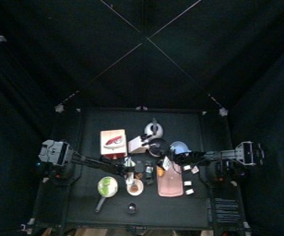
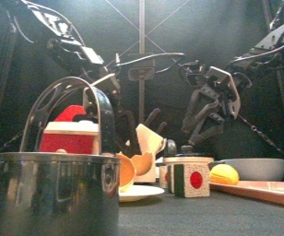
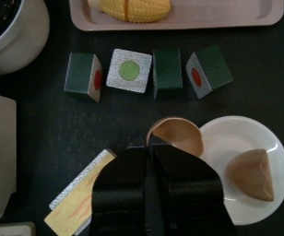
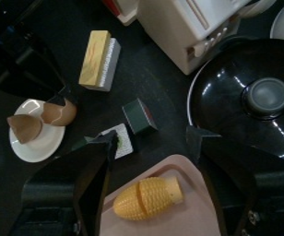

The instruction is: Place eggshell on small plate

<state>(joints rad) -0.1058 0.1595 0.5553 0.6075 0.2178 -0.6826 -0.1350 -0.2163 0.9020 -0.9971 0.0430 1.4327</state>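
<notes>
- On the small black table (image 1: 83, 207), inside the curtained pen: a crowd of toy kitchen things, with both arms hanging over the front half.
- To the right, over a pink tray (image 4: 182, 171) carrying a yellow ridged food piece (image 4: 148, 198): right gripper (image 4: 155, 138), jaws spread wide, holding nothing, resting out of the work.
- To the left, low over the table: left gripper (image 3: 157, 149), jaws drawn narrow, apparently pinching the rim of an eggshell half (image 3: 179, 136) at the fingertips.
- Just beside those jaws: the small plate (image 3: 249, 134), white and round, near a row of four small blocks (image 3: 138, 72).
- Already lying on the plate's far side from the jaws: a second eggshell half (image 3: 255, 175), brown, apart from the held one.
- Held eggshell half positioned at the plate's near edge, partly over the rim, hollow side facing the camera; contact with the plate hard to confirm.
- Step in hand, by judgement: the placing itself, close to its end.
- Next move likely calls for nudging the shell a little further inward over the plate, then parting the jaws gently and lifting straight away, so that neither the shell nor the light plate slides.
</notes>
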